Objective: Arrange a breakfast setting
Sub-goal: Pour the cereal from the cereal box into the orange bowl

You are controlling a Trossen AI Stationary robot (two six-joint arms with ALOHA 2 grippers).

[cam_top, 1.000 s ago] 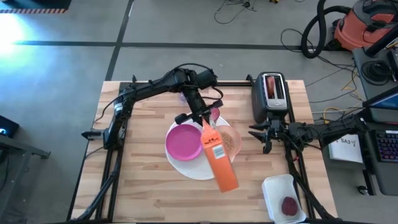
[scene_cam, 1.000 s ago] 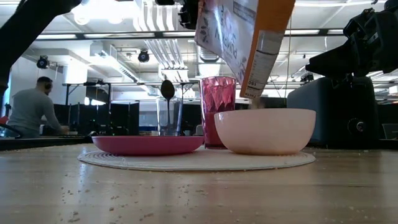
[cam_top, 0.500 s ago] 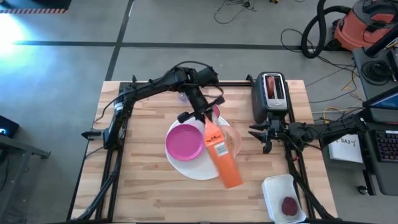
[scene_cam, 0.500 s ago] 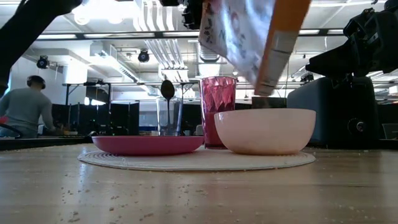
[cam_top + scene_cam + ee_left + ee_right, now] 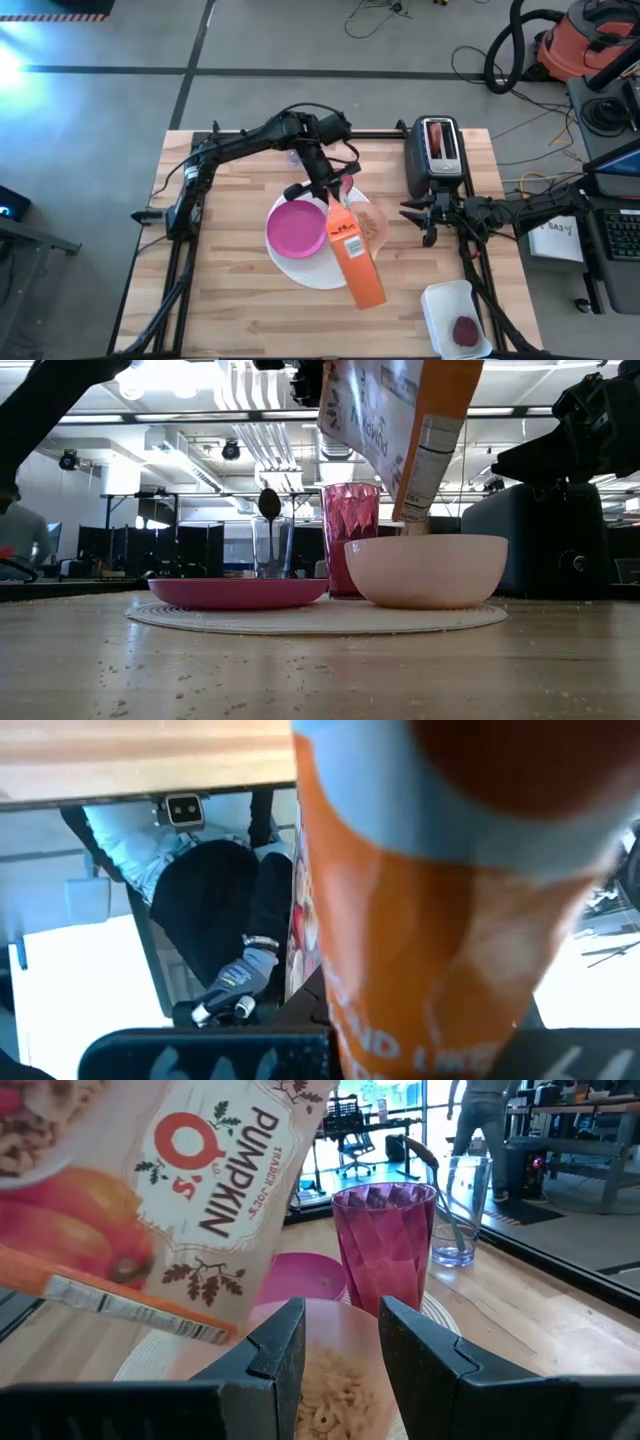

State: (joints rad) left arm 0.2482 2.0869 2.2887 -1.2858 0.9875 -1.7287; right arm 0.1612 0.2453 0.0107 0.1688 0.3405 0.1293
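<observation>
My left gripper [image 5: 324, 192] is shut on an orange cereal box [image 5: 352, 250], held tilted high above the table; it also shows in the low view [image 5: 400, 430]. The box's lower end hangs over the pink bowl [image 5: 425, 570], which holds cereal [image 5: 330, 1380]. The bowl and the magenta plate [image 5: 296, 228] sit on the white round disc [image 5: 315, 272]. The pink tumbler [image 5: 350, 535] stands behind the bowl. My right gripper [image 5: 424, 222] is open and empty beside the bowl, in front of the toaster. My left gripper holds the cereal box by its upper, far end [image 5: 331, 203]. The fingers come from the table's far side, slanting down. The box is lifted clear and slopes down toward the near edge, printed face [image 5: 150, 1200] toward the right arm. The gripper hides the fingers' exact place.
A clear glass [image 5: 270, 550] with a spoon stands behind the plate. A black toaster [image 5: 437, 158] holding a slice stands at the far right. A white tub [image 5: 445, 300] with a dark-red fruit [image 5: 466, 331] sits at the near right corner. Crumbs dot the near table.
My left gripper has rocked the cereal box: it swung toward the table's right and tipped further over the bowl, then came back to nearly where it was. The bowl, plate and tumbler have stayed put.
</observation>
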